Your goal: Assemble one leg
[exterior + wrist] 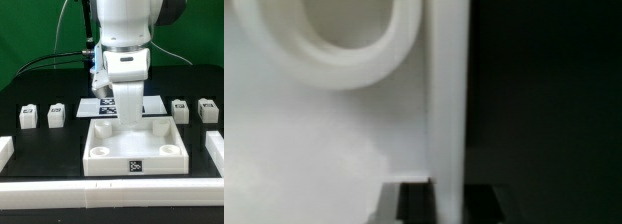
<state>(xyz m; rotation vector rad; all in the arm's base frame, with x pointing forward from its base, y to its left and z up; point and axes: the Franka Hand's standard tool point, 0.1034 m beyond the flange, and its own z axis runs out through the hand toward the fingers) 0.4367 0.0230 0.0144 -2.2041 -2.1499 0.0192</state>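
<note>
Four small white legs with marker tags stand on the black table: two on the exterior view's left (28, 117) (56, 115), two on the right (180, 109) (207, 110). No leg is held. My gripper (128, 117) is down at the far edge of the large white square panel (135, 150), which has round corner sockets. In the wrist view the gripper (452, 205) straddles the panel's thin edge wall (448, 100), with one dark finger (418, 205) on each side, closed against it. One round socket (349, 50) shows close by.
The marker board (97, 103) lies behind the panel, partly hidden by the arm. White raised bars border the work area on the left (6, 150), on the right (214, 150) and along the front (110, 192). Black cables run behind.
</note>
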